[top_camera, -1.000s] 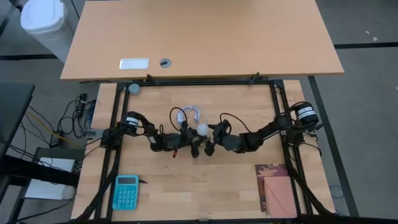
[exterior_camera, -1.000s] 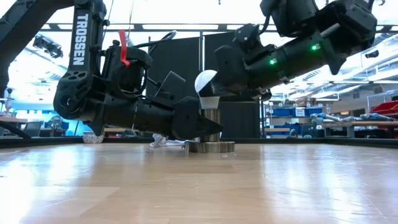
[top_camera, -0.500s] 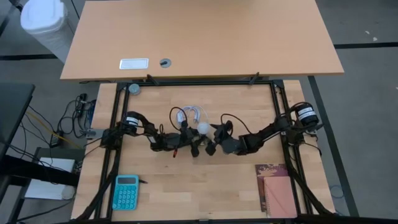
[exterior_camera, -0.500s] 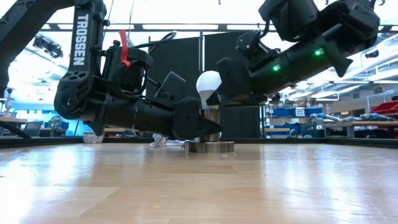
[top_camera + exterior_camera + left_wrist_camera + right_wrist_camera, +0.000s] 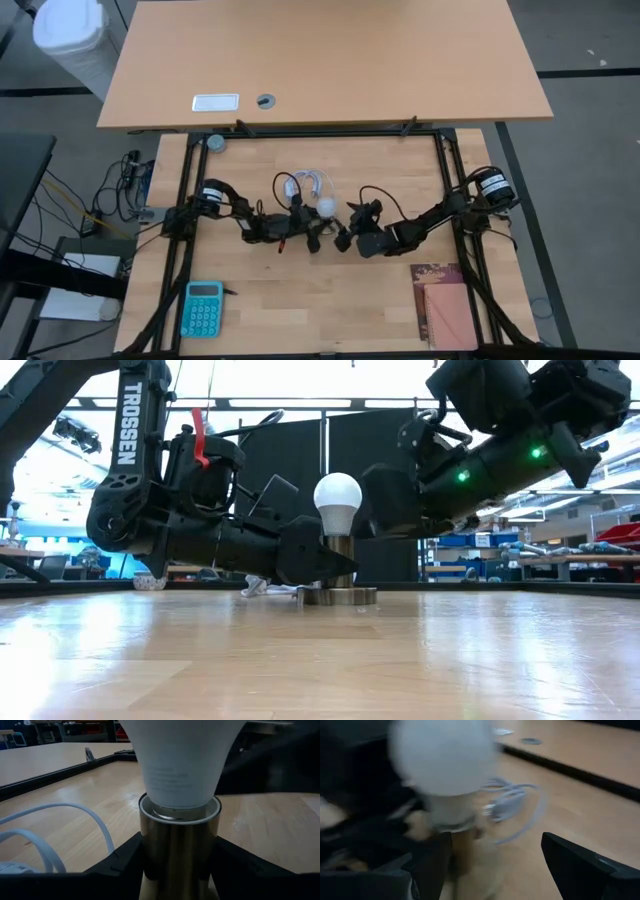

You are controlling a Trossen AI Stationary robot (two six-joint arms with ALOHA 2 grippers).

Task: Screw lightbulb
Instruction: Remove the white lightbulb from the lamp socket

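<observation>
Lightbulb (image 5: 337, 502) stood upright, seated in the brass socket (image 5: 339, 559) at the table's (image 5: 330, 300) middle. Left gripper (image 5: 318, 559) was clamped on that socket's barrel. Right gripper (image 5: 492, 865) hung just beside the bulb, fingers spread and empty. White cable (image 5: 310, 181) lay behind.

Light wooden plank table (image 5: 300, 300) inside a black frame; near its middle a round flat metal socket base (image 5: 338, 596) sits on the wood with a brass socket tube (image 5: 179, 850) standing upright on it. Coiled white cable (image 5: 308, 181) lies on the surface just behind the socket, toward the far edge. Teal calculator (image 5: 203, 308) lies at the near left corner, a brown-and-pink booklet (image 5: 443, 303) at the near right corner, and a small round grey disc (image 5: 216, 143) at the far left corner.
</observation>
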